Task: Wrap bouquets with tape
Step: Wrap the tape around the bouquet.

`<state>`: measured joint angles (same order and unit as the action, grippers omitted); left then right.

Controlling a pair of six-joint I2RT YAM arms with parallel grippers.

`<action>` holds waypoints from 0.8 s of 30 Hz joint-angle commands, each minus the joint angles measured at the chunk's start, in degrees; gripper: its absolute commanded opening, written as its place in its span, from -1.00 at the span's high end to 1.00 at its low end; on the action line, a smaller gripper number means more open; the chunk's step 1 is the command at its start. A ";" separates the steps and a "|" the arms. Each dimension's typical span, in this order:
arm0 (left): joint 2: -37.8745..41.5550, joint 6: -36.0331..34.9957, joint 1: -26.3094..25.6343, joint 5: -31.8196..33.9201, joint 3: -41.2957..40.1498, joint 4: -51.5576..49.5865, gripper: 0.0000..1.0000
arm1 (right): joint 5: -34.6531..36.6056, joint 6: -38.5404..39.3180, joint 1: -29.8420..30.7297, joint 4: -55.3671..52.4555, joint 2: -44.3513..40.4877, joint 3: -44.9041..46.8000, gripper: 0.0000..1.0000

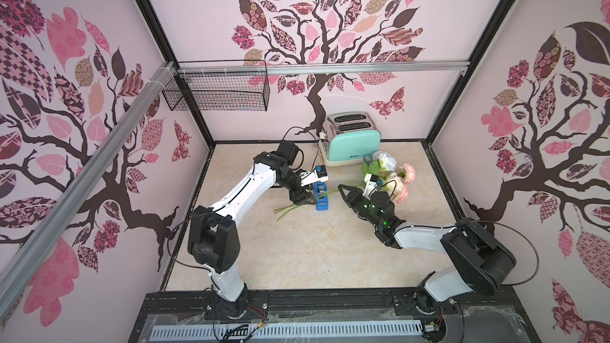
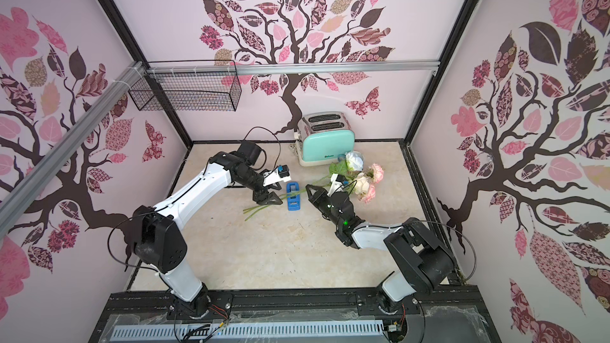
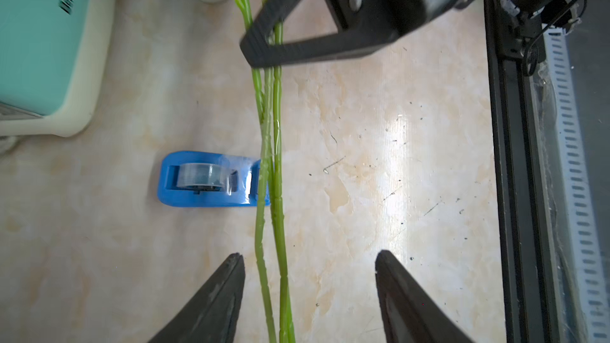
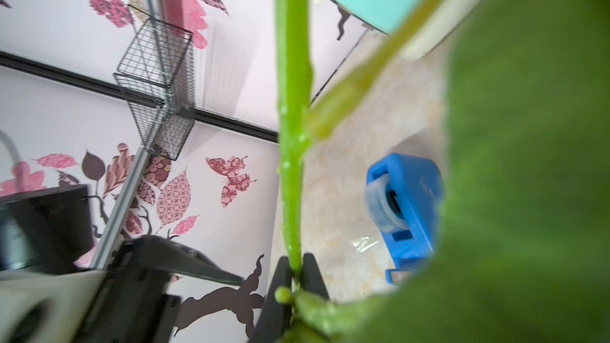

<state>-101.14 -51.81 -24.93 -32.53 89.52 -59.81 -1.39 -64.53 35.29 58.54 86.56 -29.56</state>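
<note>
Pinched tight on the stems with the right jaws, just short of the blooms, so as to keep the bouquet bunched and raised. Held in the air well above the tape, not touching it. Standing well open round the lower stems with the left jaws, gripping nothing, probably ready to steady that end. Close to the toaster at the bloom end; loose over the surface at the cut ends.

Tape half behind blurred bouquet leaf
</note>
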 commanded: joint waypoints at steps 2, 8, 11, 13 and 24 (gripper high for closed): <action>-1.30 0.15 -0.03 6.14 1.54 -0.24 -0.31 | -2.79 2.38 0.68 15.65 2.80 0.02 1.00; -2.38 0.48 -0.11 6.57 1.13 2.23 -0.26 | -3.62 2.38 1.09 18.76 5.84 0.27 1.00; -4.06 0.52 -0.38 8.42 1.19 2.11 -0.16 | -3.76 2.35 1.26 20.34 6.38 0.62 1.00; -5.21 0.12 -0.46 9.79 1.28 1.74 -0.10 | -3.78 2.77 1.53 20.32 6.02 0.73 1.00; -4.20 2.37 -3.36 12.83 -0.15 4.62 1.00 | -2.47 6.03 2.64 12.10 2.15 1.75 1.00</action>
<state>-107.79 -50.72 -26.87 -21.43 89.67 -58.74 -2.57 -60.01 36.75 71.16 91.88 -27.97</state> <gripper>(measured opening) 0.067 0.090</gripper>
